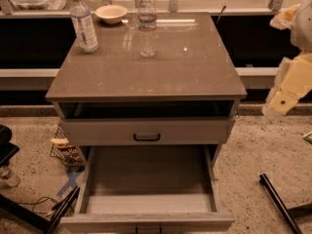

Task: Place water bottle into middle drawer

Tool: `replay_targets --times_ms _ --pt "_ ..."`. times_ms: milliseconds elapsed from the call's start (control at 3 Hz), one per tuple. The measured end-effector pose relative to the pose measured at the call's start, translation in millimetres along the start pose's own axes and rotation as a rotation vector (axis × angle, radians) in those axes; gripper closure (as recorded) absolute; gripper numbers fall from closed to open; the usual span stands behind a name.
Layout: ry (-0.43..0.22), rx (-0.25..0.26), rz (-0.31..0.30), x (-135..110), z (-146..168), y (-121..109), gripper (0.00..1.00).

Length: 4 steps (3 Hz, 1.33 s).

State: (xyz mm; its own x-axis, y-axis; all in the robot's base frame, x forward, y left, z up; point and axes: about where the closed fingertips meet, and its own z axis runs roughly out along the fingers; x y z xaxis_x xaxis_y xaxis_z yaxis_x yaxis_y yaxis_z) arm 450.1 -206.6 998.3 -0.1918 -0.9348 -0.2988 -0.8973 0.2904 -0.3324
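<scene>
The water bottle [147, 26] is standing upright on the grey cabinet top [161, 77], toward the back and a little left of centre, its white cap on and its narrow dark label band facing the camera. A second bottle with a large white-blue label [84, 24] is standing at the back left corner, well apart from it, and a pale bowl [111, 12] is sitting between the two, close to the rear edge. The middle drawer [146, 177] is lying pulled far out below, showing its long flat floor bare between low side walls, with its plain front running along the bottom of the view. Above it, the drawer with the black handle [146, 137] is sitting partly pulled out, and a dark open slot is gaping between that panel and the cabinet top. The gripper [279, 102] is hanging off to the right of the cabinet, beside its top right corner and well apart from the water bottle, carrying nothing that can be seen; its grip is standing wide open. A wire basket [66, 151] is resting on the speckled floor to the left of the cabinet, and a black bar [279, 201] is lying on the floor at the lower right.
</scene>
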Motion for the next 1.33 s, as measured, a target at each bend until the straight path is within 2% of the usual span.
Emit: replay_targets --times_ms 333,667,1000,1333 --pt "-0.226 0.102 0.033 -22 -1 -45 0.0" --pt "-0.498 0.167 0.042 -54 22 -89 0.0" --pt "-0.753 0.207 0.074 -93 39 -105 0.0" --pt "-0.878 0.227 0.076 -141 21 -108 0.0"
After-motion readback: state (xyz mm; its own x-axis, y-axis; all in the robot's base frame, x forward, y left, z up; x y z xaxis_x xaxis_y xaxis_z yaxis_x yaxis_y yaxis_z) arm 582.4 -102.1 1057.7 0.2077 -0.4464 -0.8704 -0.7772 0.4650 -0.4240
